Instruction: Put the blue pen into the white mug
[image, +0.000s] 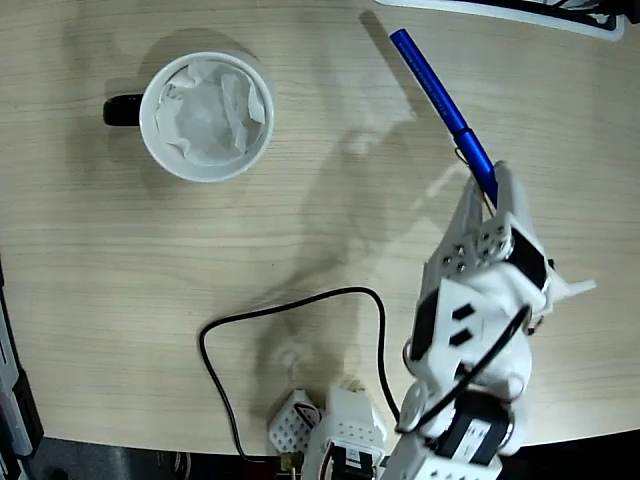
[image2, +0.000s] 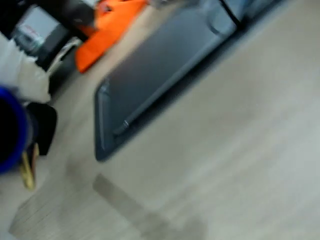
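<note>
The white mug (image: 207, 115) stands upright at the upper left of the fixed view, with its black handle (image: 122, 110) pointing left and crumpled white paper inside. On the right, my gripper (image: 497, 185) is shut on one end of the blue pen (image: 440, 100). The pen slants up and to the left, held off the table and casting a shadow toward the middle. It is well to the right of the mug. The wrist view is blurred; the pen (image2: 7, 130) shows there only as a blue blob at the left edge, beside a white finger (image2: 22, 75).
A black cable (image: 290, 310) loops over the table in front of the arm's base. A white-edged flat object (image: 520, 12) lies at the top right edge. The wrist view shows a dark grey flat slab (image2: 160, 75) and something orange (image2: 107, 25) beyond the table.
</note>
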